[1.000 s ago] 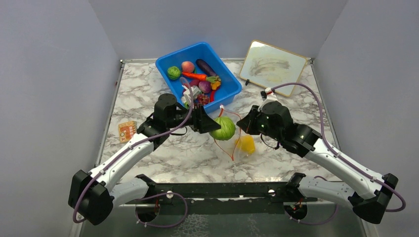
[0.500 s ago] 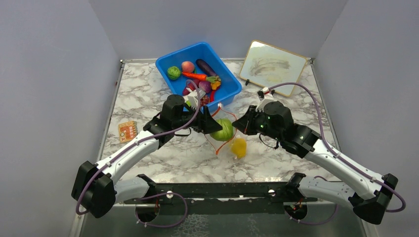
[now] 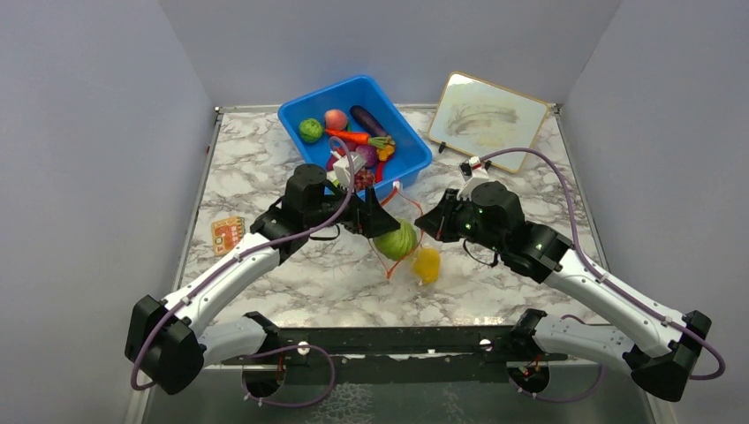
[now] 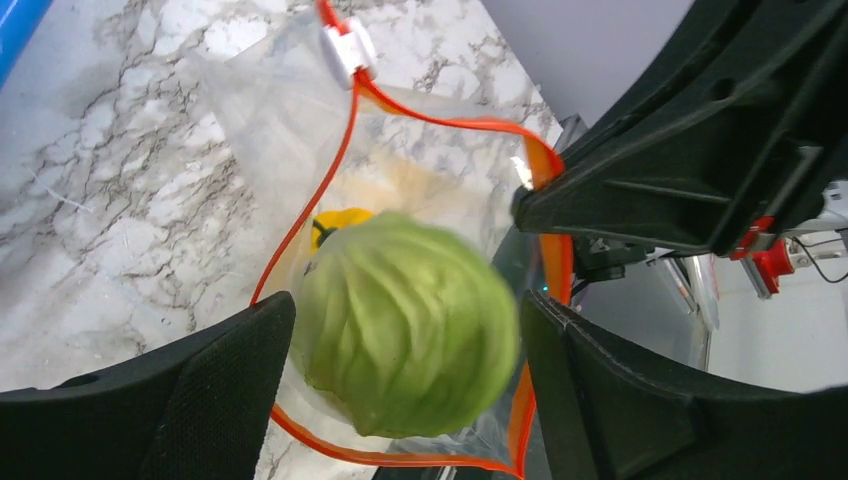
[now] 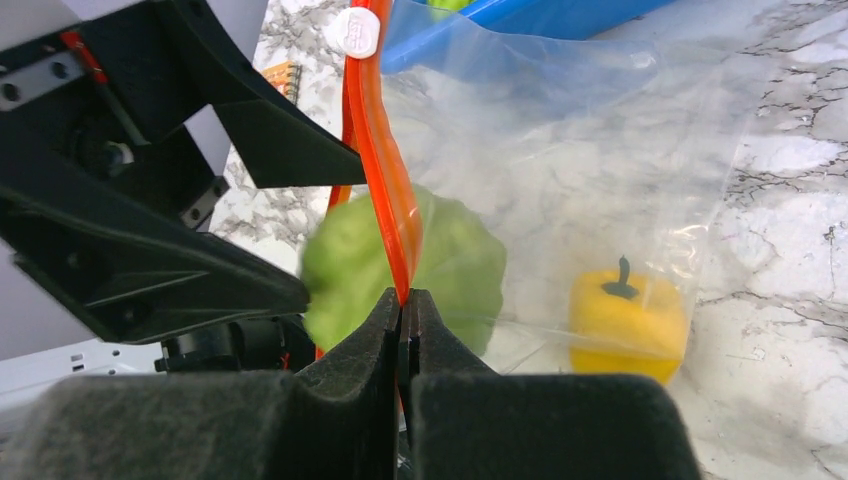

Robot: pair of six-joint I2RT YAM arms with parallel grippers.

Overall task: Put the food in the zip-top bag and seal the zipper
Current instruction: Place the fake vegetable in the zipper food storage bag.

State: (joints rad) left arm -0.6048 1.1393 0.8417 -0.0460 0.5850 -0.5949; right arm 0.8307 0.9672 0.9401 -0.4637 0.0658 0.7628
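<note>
The clear zip-top bag (image 3: 415, 268) stands open between both arms, with a yellow pepper (image 3: 427, 263) inside it. My right gripper (image 3: 430, 225) is shut on the red-orange zipper (image 5: 385, 180) strip and holds the mouth up; its pinch shows in the right wrist view (image 5: 403, 297). My left gripper (image 3: 387, 226) is open over the mouth. A big green cabbage (image 4: 405, 320) sits blurred between its fingers, a little apart from the right one, inside the zipper loop (image 4: 340, 160). The cabbage (image 3: 399, 239) is just entering the mouth. The white slider (image 4: 347, 48) is at the far end.
A blue bin (image 3: 353, 81) behind the bag holds a small green cabbage (image 3: 310, 130), a peach (image 3: 335, 118), an eggplant (image 3: 366, 119), a carrot (image 3: 349, 136) and red-purple pieces. A whiteboard (image 3: 487, 119) lies at the back right. A small orange card (image 3: 227, 232) lies left.
My left arm carried the cabbage to the bag's mouth and the fingers opened. The cabbage is just entering the bag. The bag and pepper shifted slightly left.
</note>
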